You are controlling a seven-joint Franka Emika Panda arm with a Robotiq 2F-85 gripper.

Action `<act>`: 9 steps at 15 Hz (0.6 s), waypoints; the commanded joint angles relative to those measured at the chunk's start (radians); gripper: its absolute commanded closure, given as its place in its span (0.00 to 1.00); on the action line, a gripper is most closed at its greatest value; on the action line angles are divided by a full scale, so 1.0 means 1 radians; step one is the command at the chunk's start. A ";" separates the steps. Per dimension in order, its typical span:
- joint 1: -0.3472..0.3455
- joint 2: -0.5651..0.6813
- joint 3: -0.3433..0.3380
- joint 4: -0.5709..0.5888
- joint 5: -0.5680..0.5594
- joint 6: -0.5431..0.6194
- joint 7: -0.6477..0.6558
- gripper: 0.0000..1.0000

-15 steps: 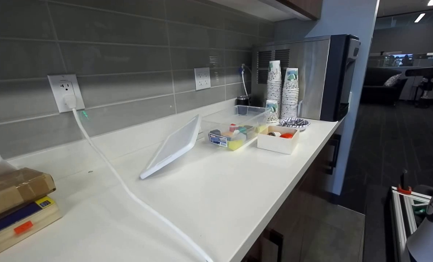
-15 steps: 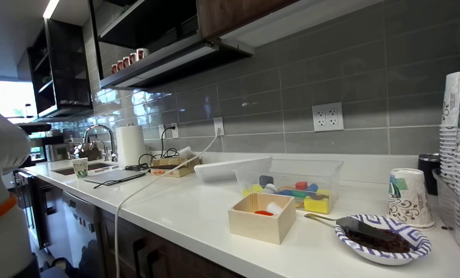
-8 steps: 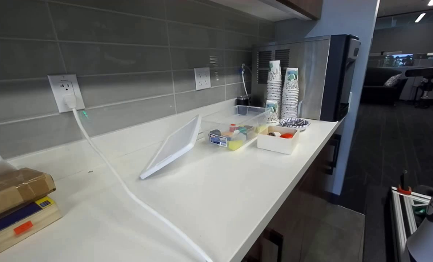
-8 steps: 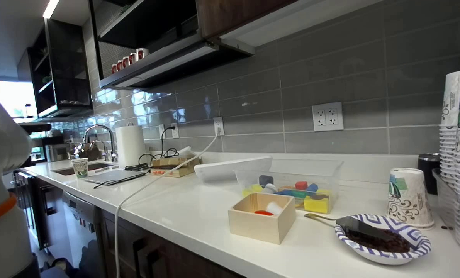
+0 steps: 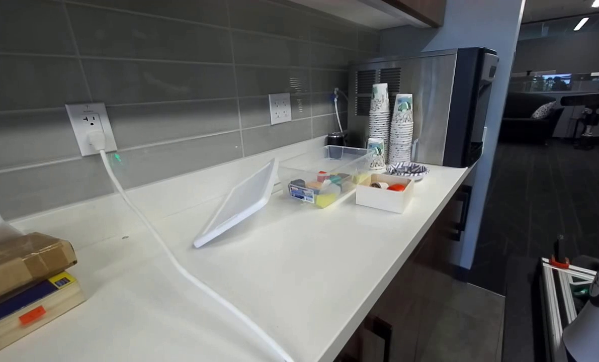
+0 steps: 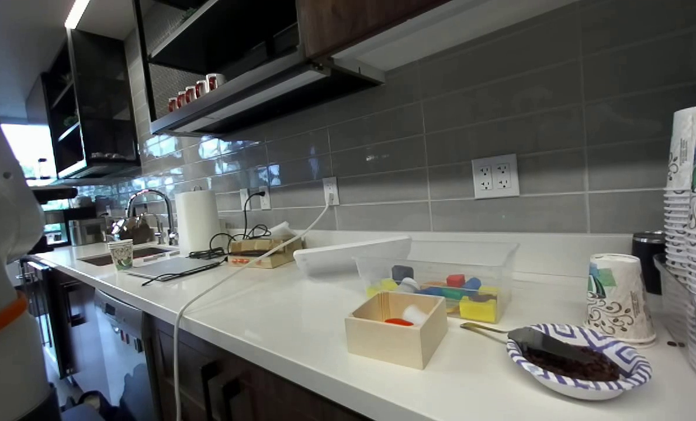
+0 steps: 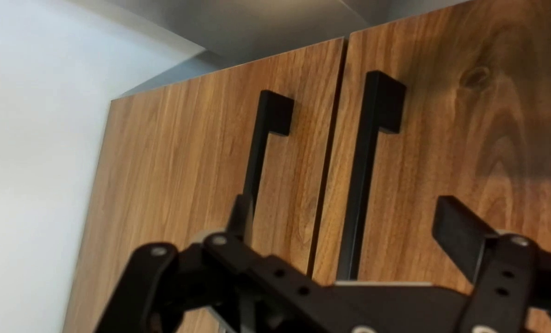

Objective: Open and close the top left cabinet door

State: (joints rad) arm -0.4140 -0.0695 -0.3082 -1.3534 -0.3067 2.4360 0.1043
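Observation:
In the wrist view, two brown wooden cabinet doors stand side by side, both looking shut, with a thin dark gap between them. The left door [image 7: 173, 152] has a black bar handle [image 7: 256, 157]. The right door [image 7: 460, 152] has a matching black bar handle [image 7: 363, 185]. My gripper [image 7: 344, 203] is open with nothing held. Its left finger overlaps the lower part of the left handle in the picture. The right handle appears between the fingers; I cannot tell the depth or any contact. The lower handle ends are hidden. Both exterior views leave the gripper out.
A white wall [image 7: 30, 138] borders the left door. The arm [image 6: 3, 234] stands before the white counter [image 6: 289, 327]. Upper cabinets [image 6: 365, 20] hang above it. The counter holds a clear bin [image 6: 441, 257], wooden box [image 6: 394, 339], patterned plate [image 6: 581, 389] and stacked cups [image 5: 402, 136].
In an exterior view, the arm's white upper link has swung steeper and higher, covering more of the bright window. The counter items have not moved.

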 commanded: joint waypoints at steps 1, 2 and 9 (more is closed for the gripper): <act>0.008 0.076 -0.050 0.095 0.104 0.013 -0.083 0.00; -0.011 0.082 -0.042 0.097 0.122 0.021 -0.093 0.00; -0.026 0.130 -0.057 0.142 0.172 0.043 -0.124 0.00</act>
State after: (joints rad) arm -0.4305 0.0182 -0.3590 -1.2684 -0.1828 2.4617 0.0113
